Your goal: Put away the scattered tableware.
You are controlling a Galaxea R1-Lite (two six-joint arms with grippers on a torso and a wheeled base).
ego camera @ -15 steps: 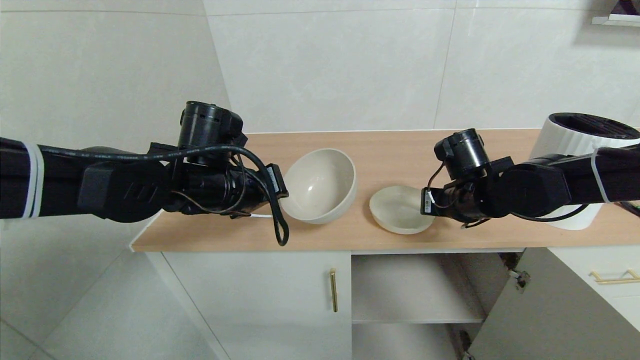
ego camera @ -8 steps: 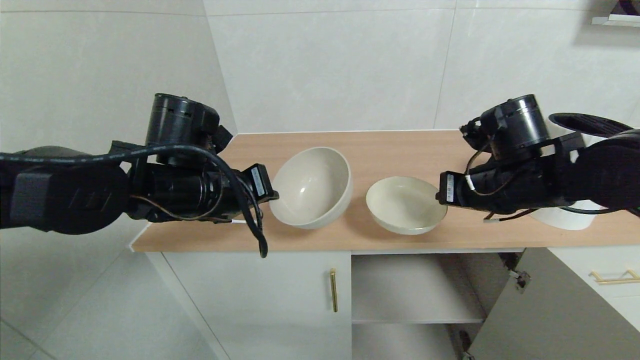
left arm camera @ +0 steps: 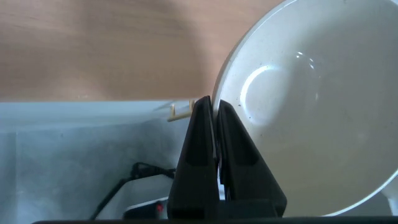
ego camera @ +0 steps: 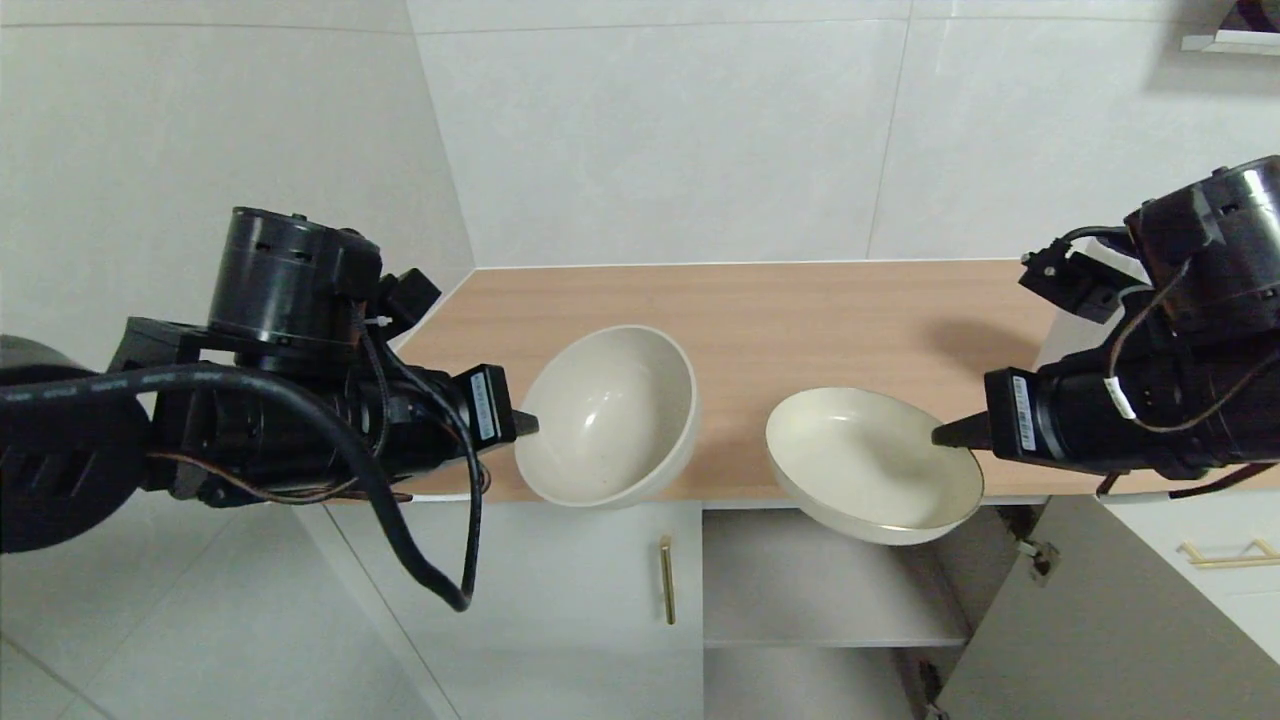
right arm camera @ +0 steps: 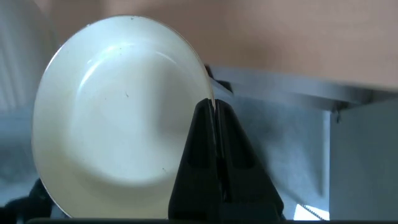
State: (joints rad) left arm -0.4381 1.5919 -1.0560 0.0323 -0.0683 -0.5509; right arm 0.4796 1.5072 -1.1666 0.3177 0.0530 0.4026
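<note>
Left gripper (ego camera: 530, 424) clamps bowl (ego camera: 612, 412); right gripper (ego camera: 942, 436), plate (ego camera: 868, 472).

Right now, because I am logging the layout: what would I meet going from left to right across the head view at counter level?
left gripper → deep bowl → shallow dish → right gripper

Black arms (ego camera: 250, 430) with looping cables (ego camera: 452, 602) end in wedge-shaped grippers (ego camera: 528, 424) (ego camera: 940, 436) (white-labelled).
</note>
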